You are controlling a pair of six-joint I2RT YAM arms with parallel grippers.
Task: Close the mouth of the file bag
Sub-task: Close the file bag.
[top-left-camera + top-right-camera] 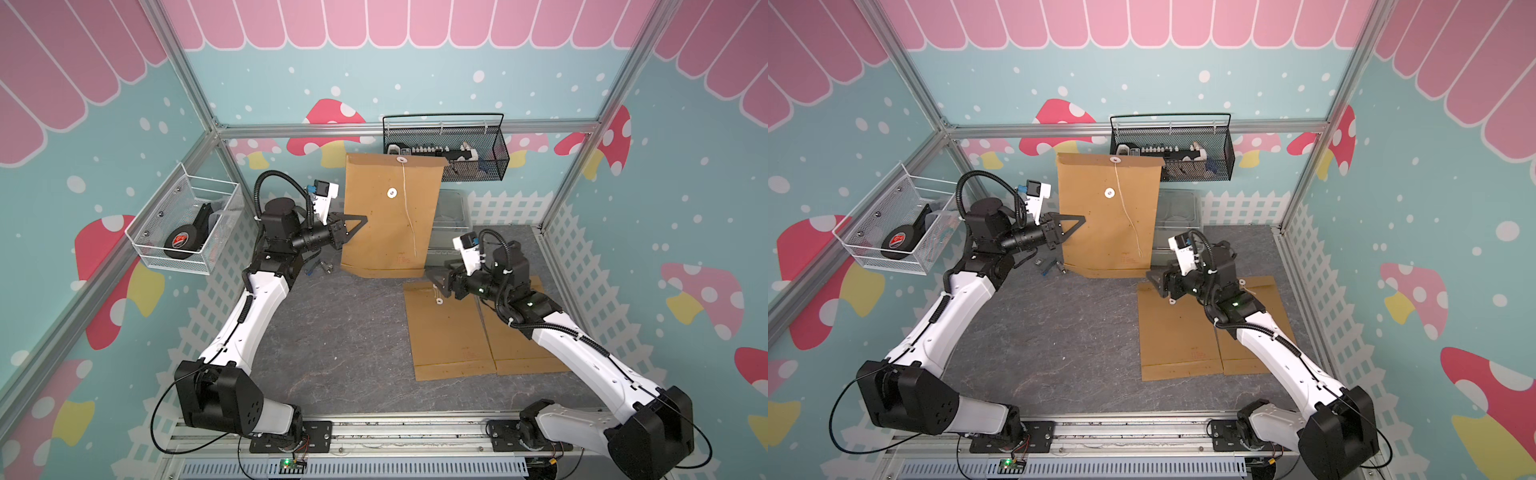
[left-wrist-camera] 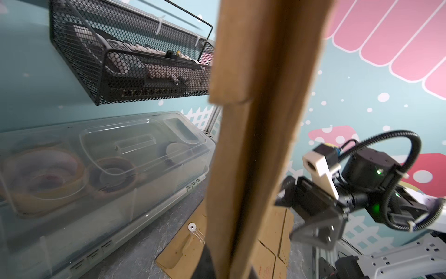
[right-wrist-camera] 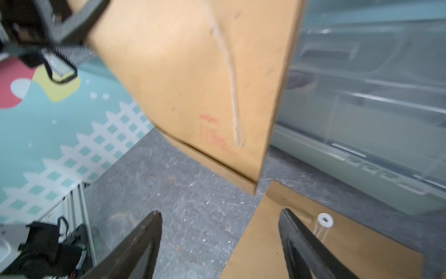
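Holding the file bag (image 1: 386, 237) upright toward the back of the table (image 1: 332, 332), the left gripper (image 1: 360, 219) is clamped on the bag's side edge. The flap looks folded down, but the string (image 1: 409, 208) hangs loose from the flap button (image 1: 402, 158), past the lower button (image 1: 392, 192). The right gripper (image 3: 220, 212), jaws wide apart and empty, sits low near the bag's bottom corner, over spare bags (image 1: 449, 332) lying flat. Best next move, probably: pinch the string near its free end, hold the bag steady, and wind it snugly round the lower button.
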